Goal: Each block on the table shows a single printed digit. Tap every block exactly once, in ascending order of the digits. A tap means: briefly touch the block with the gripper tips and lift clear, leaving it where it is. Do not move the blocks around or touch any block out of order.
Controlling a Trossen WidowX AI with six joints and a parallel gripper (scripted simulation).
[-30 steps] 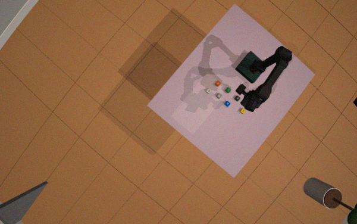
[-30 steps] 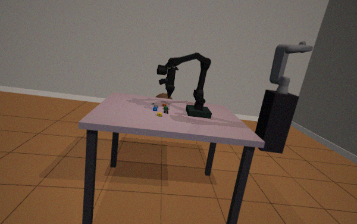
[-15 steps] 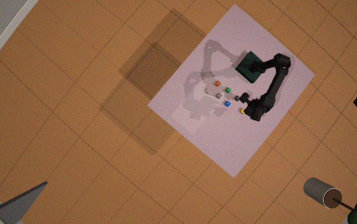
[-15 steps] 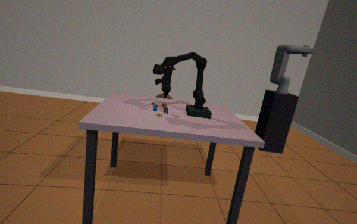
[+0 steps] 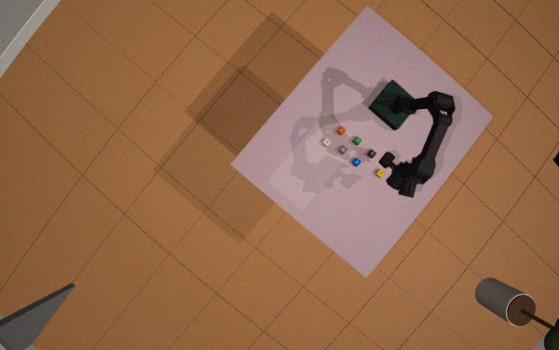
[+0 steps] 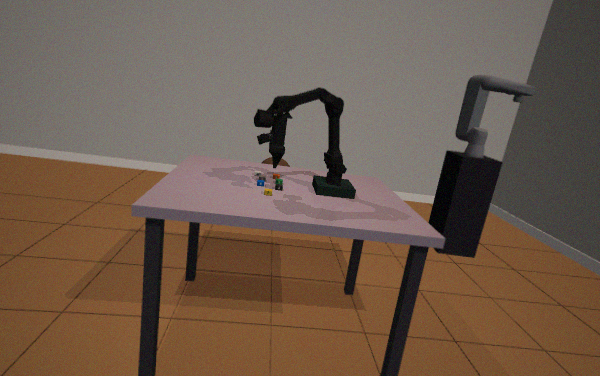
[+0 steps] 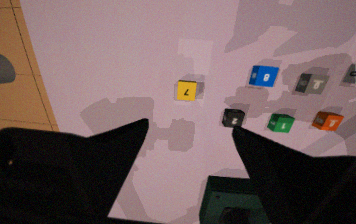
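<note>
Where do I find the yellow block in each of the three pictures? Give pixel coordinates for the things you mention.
Top: right of the blue block (image 5: 356, 162) (image 6: 261, 183) (image 7: 264, 76), beside the arm.
Exterior: nearest block to the table's front edge.
Wrist: the yellow block (image 5: 380, 173) (image 6: 268, 192) (image 7: 186, 91), above centre, between the pincer's fingertips.
Shared landmark: the blue block.

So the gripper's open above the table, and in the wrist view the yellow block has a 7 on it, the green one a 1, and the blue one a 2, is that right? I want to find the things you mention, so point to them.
Not quite: the blue block (image 5: 356, 162) (image 6: 261, 183) (image 7: 264, 76) shows an 8, as the wrist view makes plain. The rest of your statement stands.
</note>
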